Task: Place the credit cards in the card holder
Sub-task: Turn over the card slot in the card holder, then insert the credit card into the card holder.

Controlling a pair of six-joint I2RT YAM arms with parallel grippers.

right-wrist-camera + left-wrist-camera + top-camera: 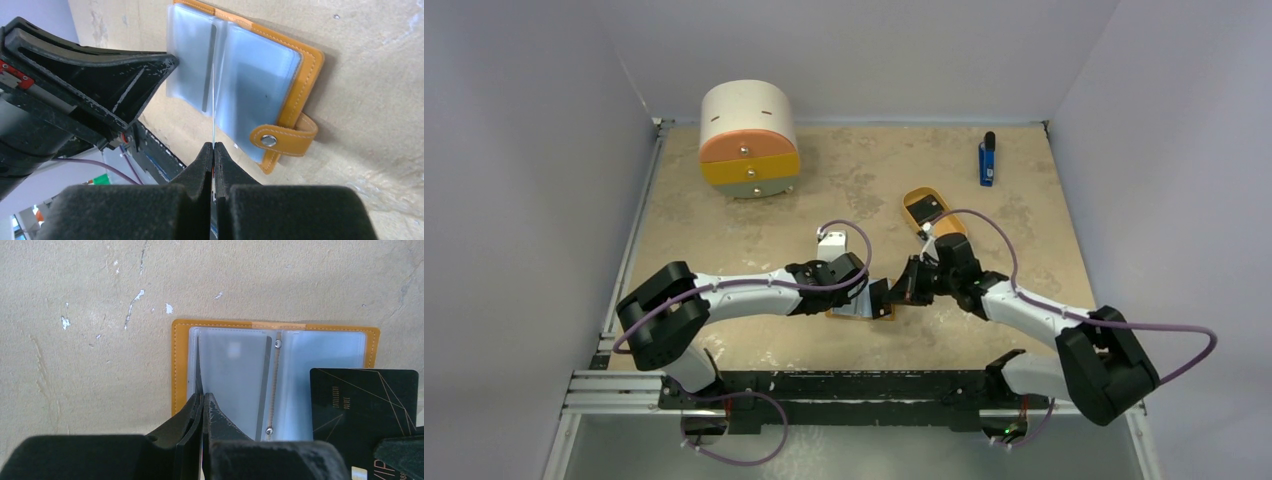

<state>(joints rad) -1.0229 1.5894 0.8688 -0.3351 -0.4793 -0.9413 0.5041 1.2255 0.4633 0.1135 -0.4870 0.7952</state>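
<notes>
Your left gripper [201, 397] is pinched tight on one thin clear page [198, 365] of the card holder [179, 365]. It lifts that page up on its edge, so the page looks like a dark line in the left wrist view.

Your right gripper [213, 147] is pinched tight too. It holds a black credit card [362, 405] by one end. From the right wrist you see the card only as a thin line that sticks out past the fingertips and points at the middle fold of the card holder. From the left wrist you see the card's flat face, with thin gold lines on it, over the bottom right corner of the holder. You cannot tell if the card touches the pocket there.

The two grippers are close together, nose to nose, near the front of the table [864, 170].

The card holder lies open and flat on the table right under them. It is orange on the outside, with grey-blue pockets inside and a strap with a silver snap on one side.

Farther back, the other credit card [929, 208] lies in a small tan tray [912, 200]. A blue and black stick [987, 160] lies near the back right corner. A round drawer cabinet [746, 120] stands at the back left.
</notes>
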